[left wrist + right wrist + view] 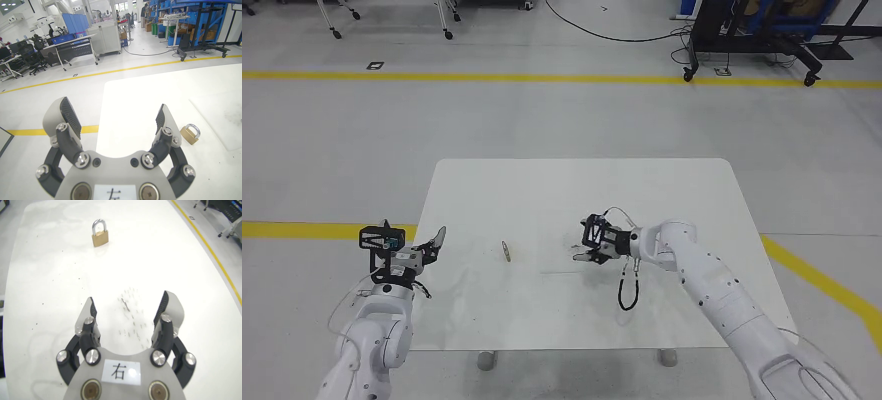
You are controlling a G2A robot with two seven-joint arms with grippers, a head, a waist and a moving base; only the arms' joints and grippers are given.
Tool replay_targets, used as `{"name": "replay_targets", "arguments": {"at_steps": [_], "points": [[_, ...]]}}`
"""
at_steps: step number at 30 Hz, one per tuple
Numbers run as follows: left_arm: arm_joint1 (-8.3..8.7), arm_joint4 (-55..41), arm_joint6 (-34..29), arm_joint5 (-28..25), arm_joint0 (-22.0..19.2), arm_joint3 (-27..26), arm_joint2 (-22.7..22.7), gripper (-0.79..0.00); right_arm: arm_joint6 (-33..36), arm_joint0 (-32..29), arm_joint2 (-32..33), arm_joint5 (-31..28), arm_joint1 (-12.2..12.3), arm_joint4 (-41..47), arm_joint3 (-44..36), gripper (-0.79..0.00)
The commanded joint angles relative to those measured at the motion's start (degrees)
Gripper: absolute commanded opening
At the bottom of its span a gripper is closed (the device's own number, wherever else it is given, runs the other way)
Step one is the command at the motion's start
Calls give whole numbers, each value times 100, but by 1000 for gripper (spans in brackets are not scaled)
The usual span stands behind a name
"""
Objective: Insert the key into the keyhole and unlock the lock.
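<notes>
my left claw (113, 111) and right claw (128, 300): both wide open, empty. padlock (100, 237) lies closed on table (170, 266) between them. key insertion, unlocking all left, i judge.

White label (115, 192), 1 character, on left gripper (113, 106) base; second label (121, 371) on right gripper (128, 298).

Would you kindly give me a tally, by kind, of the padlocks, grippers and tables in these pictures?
Padlock: 1
Grippers: 2, the left gripper and the right gripper
Table: 1
Total: 4
</notes>
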Motion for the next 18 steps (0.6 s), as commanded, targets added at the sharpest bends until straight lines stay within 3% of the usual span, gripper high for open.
{"name": "replay_targets", "arguments": {"at_steps": [1,3,8,11,14,16,18], "points": [[0,0,0,0,0,0,0,0,132,190,-188,-35,-56,-96,179,-379],[0,0,0,0,0,0,0,0,264,342,-358,-9,-122,-123,328,-308],[0,0,0,0,0,0,0,0,539,626,-710,116,-280,-145,638,-243],[0,0,0,0,0,0,0,0,643,750,-865,186,-363,-123,795,-397],[0,0,0,0,0,0,0,0,675,841,-983,223,-426,-121,921,-489],[0,0,0,0,0,0,0,0,660,889,-1042,245,-461,-116,993,-779],[0,0,0,0,0,0,0,0,589,923,-1086,288,-487,-128,1041,-785]]}}
